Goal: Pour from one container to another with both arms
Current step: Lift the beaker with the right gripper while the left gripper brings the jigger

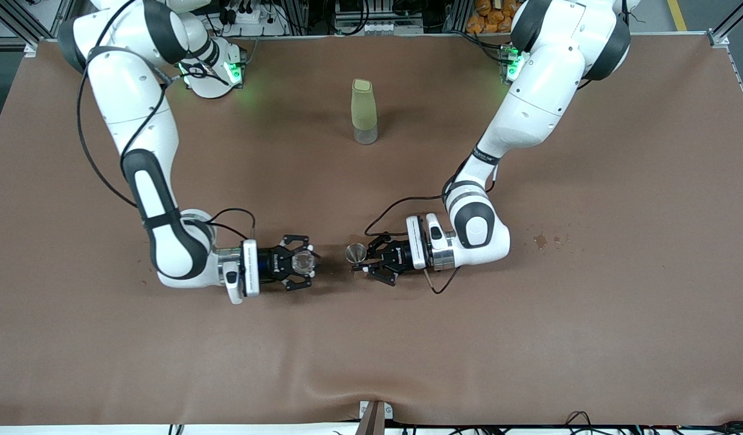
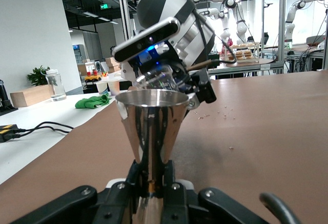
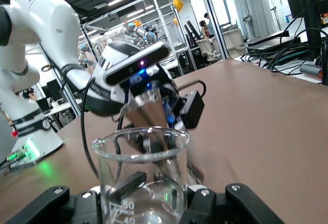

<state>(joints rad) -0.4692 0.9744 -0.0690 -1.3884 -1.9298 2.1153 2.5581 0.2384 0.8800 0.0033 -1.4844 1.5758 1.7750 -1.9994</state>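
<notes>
My right gripper [image 1: 305,264] is shut on the small clear glass cup [image 1: 303,261], which it holds upright and low over the brown table. In the right wrist view the cup [image 3: 141,170] fills the foreground between the fingers of that gripper [image 3: 143,196], and printed marks show on its wall. My left gripper [image 1: 364,264] is shut on the thin stem of the silvery cone-shaped cup [image 1: 355,252], also upright. That cup [image 2: 152,124] rises from the left gripper [image 2: 152,177] in the left wrist view. The two cups face each other with a small gap between them.
A tall pale-green bottle [image 1: 364,112] with a clear base stands mid-table, farther from the front camera than both grippers. Dark spots [image 1: 541,241] mark the cloth toward the left arm's end. The cloth bulges in a fold [image 1: 347,386] near the front edge.
</notes>
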